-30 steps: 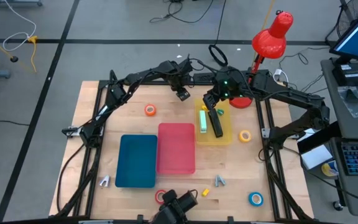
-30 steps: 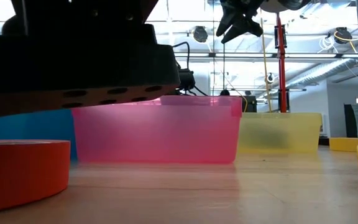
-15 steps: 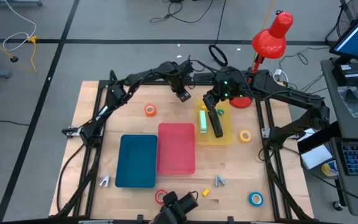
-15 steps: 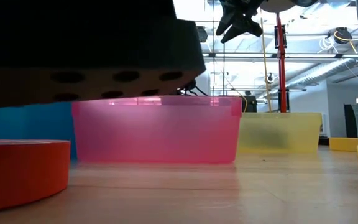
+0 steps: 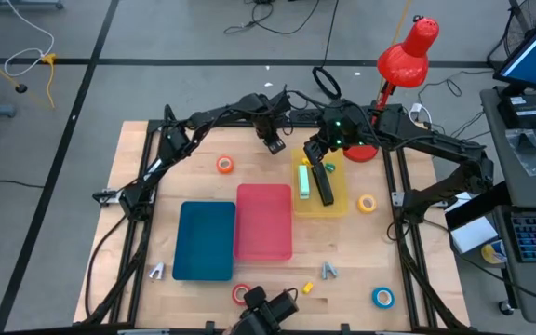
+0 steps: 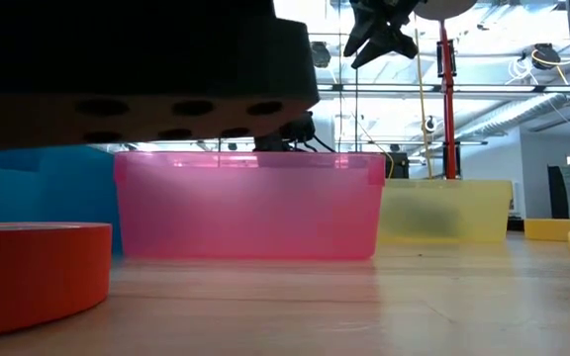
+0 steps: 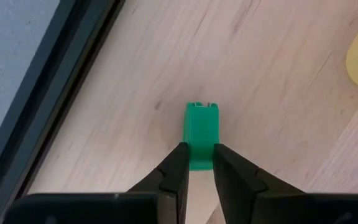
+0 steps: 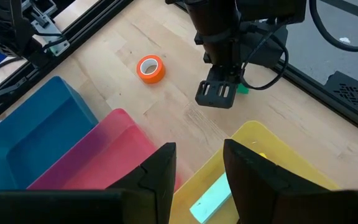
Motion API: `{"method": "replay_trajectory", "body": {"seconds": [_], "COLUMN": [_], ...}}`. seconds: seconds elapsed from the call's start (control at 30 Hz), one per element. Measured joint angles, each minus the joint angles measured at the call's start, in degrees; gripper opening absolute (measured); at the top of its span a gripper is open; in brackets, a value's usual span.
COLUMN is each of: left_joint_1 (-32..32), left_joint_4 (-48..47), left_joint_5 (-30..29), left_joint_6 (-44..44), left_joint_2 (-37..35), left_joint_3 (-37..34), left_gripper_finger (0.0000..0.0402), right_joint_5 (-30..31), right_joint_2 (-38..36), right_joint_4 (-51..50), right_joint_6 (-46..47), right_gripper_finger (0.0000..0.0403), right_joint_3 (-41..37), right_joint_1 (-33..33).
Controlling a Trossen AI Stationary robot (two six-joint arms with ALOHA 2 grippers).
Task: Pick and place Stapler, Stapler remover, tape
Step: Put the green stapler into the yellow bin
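Left gripper (image 7: 196, 163) had clamped a small green stapler (image 7: 202, 134) on the table, prob for the yellow bin (image 5: 338, 200); right gripper (image 8: 197, 163) hovered half-open, empty, over it.

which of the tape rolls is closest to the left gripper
The orange tape roll on the far left part of the table, just left of the left gripper; the yellow, red-orange and blue rolls lie farther away.

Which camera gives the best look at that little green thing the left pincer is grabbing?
The left wrist view: the green piece sits plainly between the left pincer fingers. The right wrist view shows only a sliver; the high and low views don't show it.
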Motion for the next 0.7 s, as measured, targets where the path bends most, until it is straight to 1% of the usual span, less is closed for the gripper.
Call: {"method": "replay_trajectory", "body": {"seconds": [0.23,0.3,0.47,0.6,0.7], "left_joint_1": [0.02,0.02,0.08,0.04,0.05], "left_joint_4": [-0.13,-0.15,-0.19,-0.20,-0.20], "left_joint_5": [0.04,0.04,-0.02,-0.37,-0.37], "left_joint_6": [0.27,0.31,1.59,1.66,1.79], "left_joint_2": [0.00,0.00,0.00,0.00,0.00], "left_joint_3": [0.00,0.00,0.00,0.00,0.00], "left_gripper_finger": [0.0070,0.0060,0.0007,0.0010,0.0004], "right_joint_5": [0.04,0.07,0.11,0.14,0.16], "right_joint_2": [0.00,0.00,0.00,0.00,0.00], "right_joint_4": [0.00,0.00,0.00,0.00,0.02], "right_joint_6": [-0.07,-0.06,-0.05,-0.05,-0.05], "right_gripper_finger": [0.0125,0.0125,0.0125,0.0125,0.0125], "right_joint_3": [-0.01,0.00,0.00,0.00,0.00], "right_joint_1": [0.00,0.00,0.00,0.00,0.00]}}
